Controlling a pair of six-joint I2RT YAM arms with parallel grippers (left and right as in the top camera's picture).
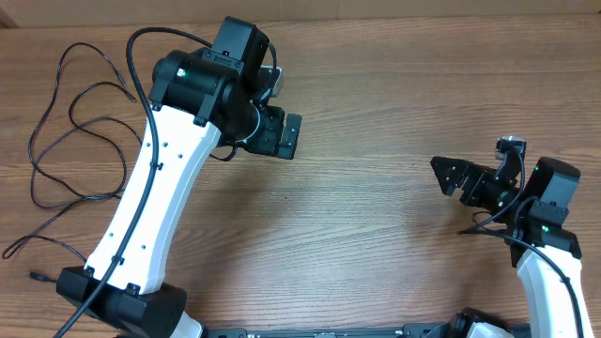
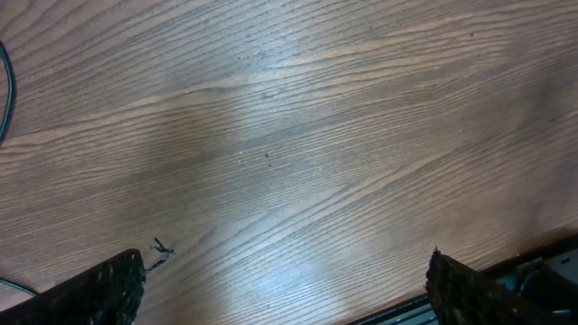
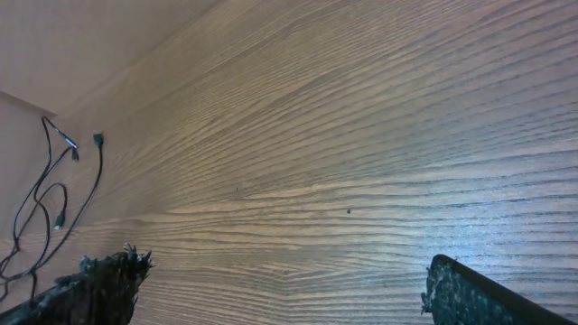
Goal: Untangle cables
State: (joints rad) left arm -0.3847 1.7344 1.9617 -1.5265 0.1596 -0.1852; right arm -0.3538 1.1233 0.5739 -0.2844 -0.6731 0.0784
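Your table (image 1: 376, 103) ran wide between left arm (image 1: 155, 188) and right arm (image 1: 552, 272), wood grain from far edge to near; the cables (image 1: 32, 164) lay in loose loops by its left edge, outside the left arm; your left gripper (image 2: 284, 293) hung over wood, jaws wide apart; your right gripper (image 3: 289, 298) likewise, gripping nothing.

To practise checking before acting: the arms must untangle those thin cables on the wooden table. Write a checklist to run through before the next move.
1. Left gripper open, empty: ok.
2. Right gripper open, empty: ok.
3. Cables in view at the table's left side: ok.
4. Cables lying apart: not ok, loops cross.
5. All cable ends visible: cannot tell, the left arm may cover some.
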